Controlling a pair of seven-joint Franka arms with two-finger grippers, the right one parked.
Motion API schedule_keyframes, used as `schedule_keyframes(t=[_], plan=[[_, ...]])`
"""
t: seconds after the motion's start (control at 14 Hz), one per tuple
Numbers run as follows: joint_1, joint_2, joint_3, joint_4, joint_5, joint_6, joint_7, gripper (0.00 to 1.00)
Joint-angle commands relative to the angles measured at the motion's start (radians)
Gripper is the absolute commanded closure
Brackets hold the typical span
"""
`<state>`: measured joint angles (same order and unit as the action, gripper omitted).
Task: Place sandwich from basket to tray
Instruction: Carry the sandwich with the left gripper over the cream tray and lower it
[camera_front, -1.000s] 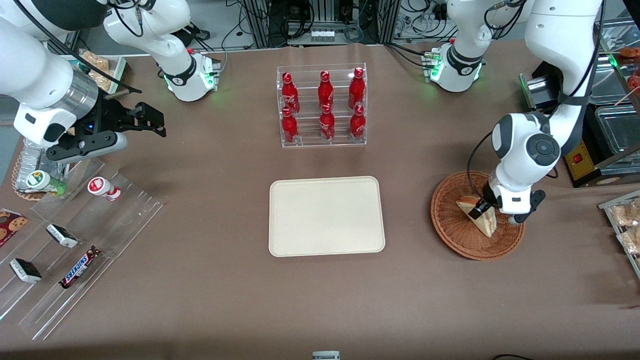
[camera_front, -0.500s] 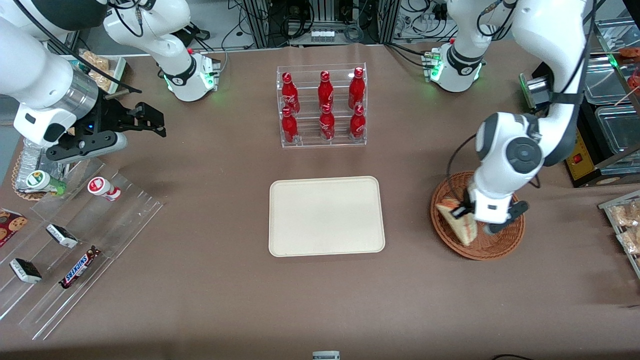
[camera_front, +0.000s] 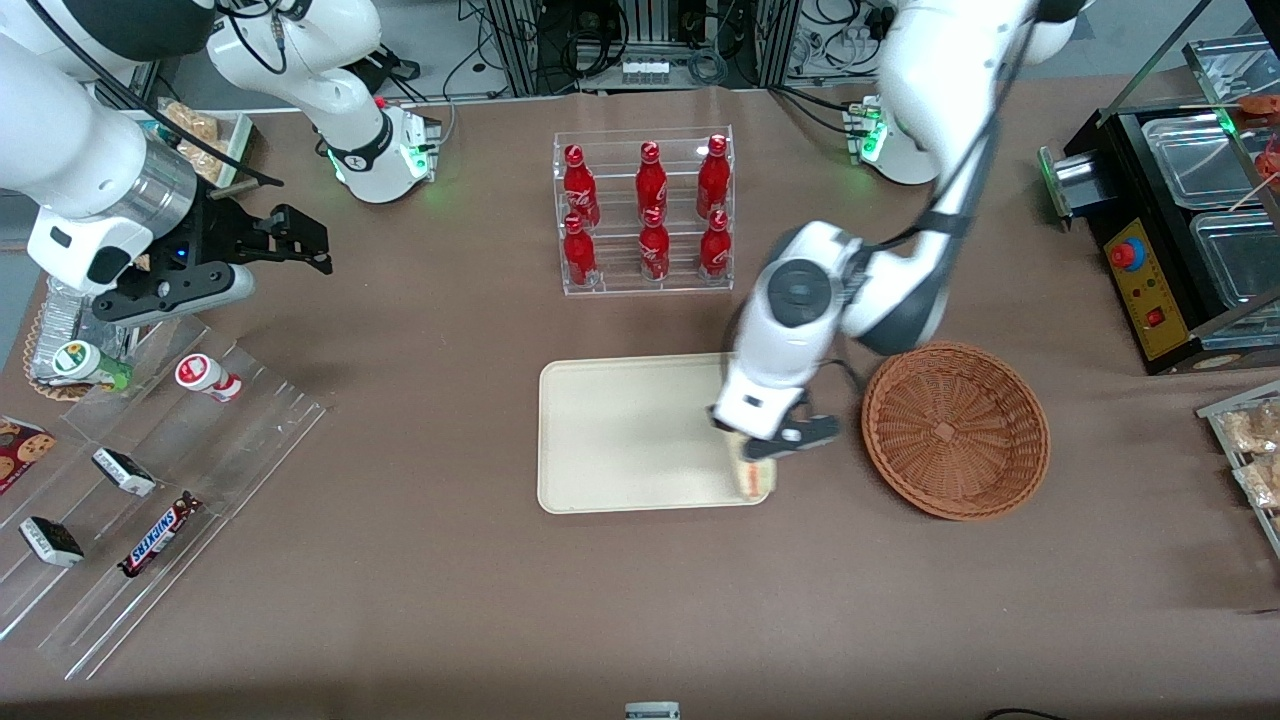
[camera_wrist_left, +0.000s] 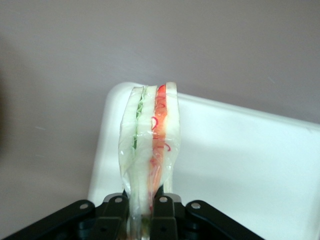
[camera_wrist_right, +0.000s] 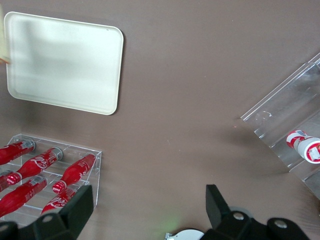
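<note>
Sandwich (camera_wrist_left: 150, 150): held on edge, long axis running away from the fingers, cut side with red and green layers facing the wrist camera.
Gripper (camera_front: 757, 458): clamped on the sandwich's bread faces, above the tray's (camera_front: 630, 430) 4 o'clock corner.
Basket (camera_front: 955, 430): at the tray's 3 o'clock.
Cola bottle rack (camera_front: 645, 210): at the tray's 12 o'clock, well apart.

pincer (camera_front: 752, 462) gripping sandwich (camera_front: 752, 478) over tray (camera_front: 630, 430)
</note>
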<state>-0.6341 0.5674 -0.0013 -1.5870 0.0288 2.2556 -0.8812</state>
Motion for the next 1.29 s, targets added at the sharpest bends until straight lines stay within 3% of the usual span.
schedule_keyframes(t=[0.0,0.29,0.5,0.57,0.64,0.86,1.21], plan=[[-0.071,0.106,0.018,0.125,0.006,0.028,-0.006,0.98],[-0.13,0.156,0.02,0.122,0.01,0.107,0.002,0.97],[-0.148,0.184,0.021,0.116,0.013,0.168,-0.016,0.87],[-0.148,0.189,0.021,0.114,0.013,0.173,-0.036,0.64],[-0.148,0.187,0.021,0.111,0.014,0.173,-0.053,0.03],[-0.138,0.117,0.026,0.11,0.013,0.139,-0.052,0.0],[-0.061,-0.148,0.026,0.108,0.019,-0.163,0.037,0.0]])
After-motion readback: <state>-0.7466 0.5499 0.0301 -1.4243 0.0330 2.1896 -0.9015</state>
